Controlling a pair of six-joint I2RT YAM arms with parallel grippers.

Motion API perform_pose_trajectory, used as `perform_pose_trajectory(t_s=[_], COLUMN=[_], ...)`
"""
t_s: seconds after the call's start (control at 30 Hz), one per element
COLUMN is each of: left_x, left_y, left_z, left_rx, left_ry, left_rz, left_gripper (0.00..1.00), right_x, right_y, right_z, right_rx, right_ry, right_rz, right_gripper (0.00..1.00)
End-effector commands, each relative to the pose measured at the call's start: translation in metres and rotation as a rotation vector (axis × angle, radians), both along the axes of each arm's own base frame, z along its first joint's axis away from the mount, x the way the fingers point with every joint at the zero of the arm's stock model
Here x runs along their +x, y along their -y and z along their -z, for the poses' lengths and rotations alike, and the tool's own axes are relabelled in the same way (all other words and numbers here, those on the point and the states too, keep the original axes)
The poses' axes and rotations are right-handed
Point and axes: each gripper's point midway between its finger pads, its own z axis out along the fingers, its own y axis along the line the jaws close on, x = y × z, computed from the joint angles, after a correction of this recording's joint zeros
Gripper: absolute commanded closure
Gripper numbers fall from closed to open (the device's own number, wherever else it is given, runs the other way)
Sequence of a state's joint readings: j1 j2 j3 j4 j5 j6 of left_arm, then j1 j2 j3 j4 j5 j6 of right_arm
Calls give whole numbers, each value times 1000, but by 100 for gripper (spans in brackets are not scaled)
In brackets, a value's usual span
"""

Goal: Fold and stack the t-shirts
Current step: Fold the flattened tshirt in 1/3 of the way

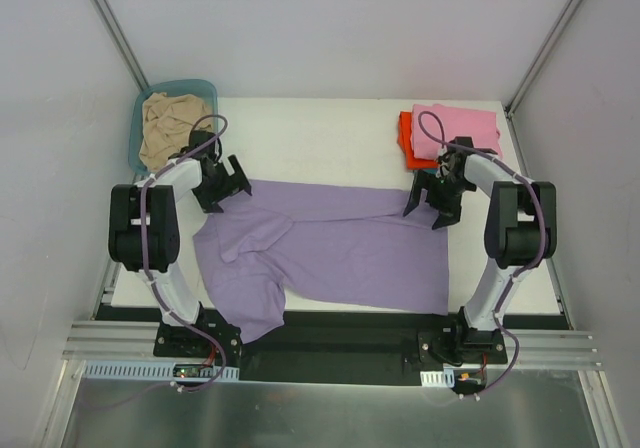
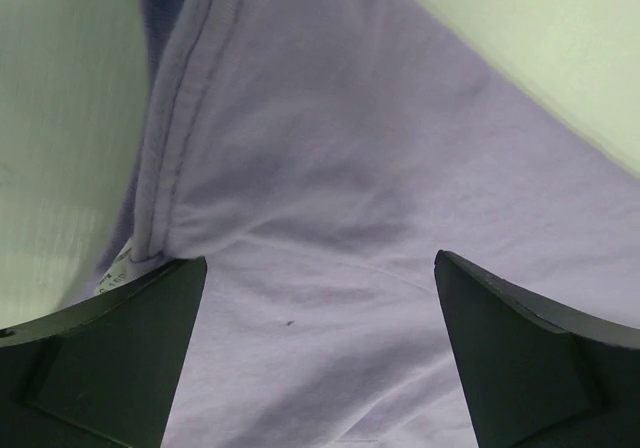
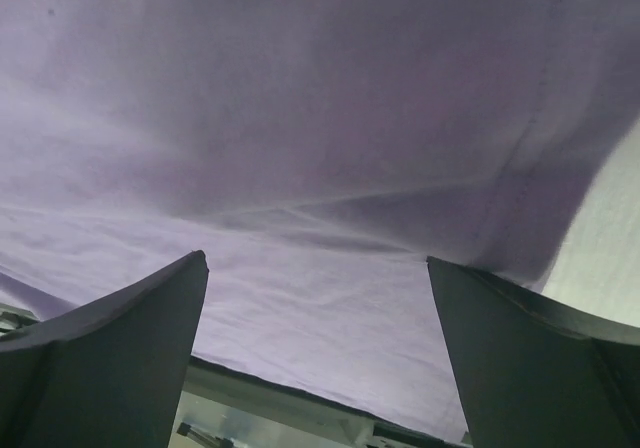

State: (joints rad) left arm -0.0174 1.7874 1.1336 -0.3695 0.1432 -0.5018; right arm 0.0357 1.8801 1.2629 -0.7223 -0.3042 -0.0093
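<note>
Both arms rise from their bases at the near edge, bend at the elbow out to the sides and reach inward and down over the counter (image 1: 330, 153). The left pincer (image 1: 228, 196) hangs at the far left corner of the lavender t-shirt (image 1: 340, 248), and the right pincer (image 1: 428, 208) at its far right corner. Each points steeply down at the cloth. In the left wrist view the left pincer (image 2: 320, 260) is spread wide with nothing between its fingers (image 2: 110, 358). The lavender t-shirt (image 2: 350, 218) lies below it, with a stitched hem running along the left side. The right pincer (image 3: 316, 260) is spread just as wide and grips nothing. The lavender t-shirt (image 3: 300, 118) fills the space beneath it, its edge showing at the right. Whether either pincer's tips touch the cloth cannot be told. The shirt lies spread across the middle of the counter, rumpled on its left side, with one part hanging over the near edge. At the far right corner a pink t-shirt (image 1: 462, 128) lies folded on an orange-red t-shirt (image 1: 404, 140), just beyond the right pincer. At the far left a beige t-shirt (image 1: 168, 128) sits bunched in a teal basin (image 1: 205, 90).
</note>
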Motion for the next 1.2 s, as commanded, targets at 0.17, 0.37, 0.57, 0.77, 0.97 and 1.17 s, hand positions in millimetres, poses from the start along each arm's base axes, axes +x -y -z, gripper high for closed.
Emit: perform_pose_trajectory(t_s=[0.17,0.37,0.57,0.77,0.97,1.17], left_x=[34,59,77,59,-19,-71], left_y=[-12,-17,-19,6,70,107], left_z=[7,-7,-38,-80,-82,-65], left_rx=[58,110,98,-31,-52,-37], left_ry=[11,79,169,230,194,139], left_rz=[58,139,205,154,221,246], left_gripper=[1,1,1,1,1,1], right_x=[39,59,64,47,3,-31], right_y=[25,49,60,38,6,-8], right_z=[0,-9,-47,-80,-66,-45], right_rx=[-1,-116,-178,-110,38,35], right_ry=[35,74,164,272,262,205], right_rz=[70,59,21,-1,10,-35], right_gripper=[3,3,3,3,3,3])
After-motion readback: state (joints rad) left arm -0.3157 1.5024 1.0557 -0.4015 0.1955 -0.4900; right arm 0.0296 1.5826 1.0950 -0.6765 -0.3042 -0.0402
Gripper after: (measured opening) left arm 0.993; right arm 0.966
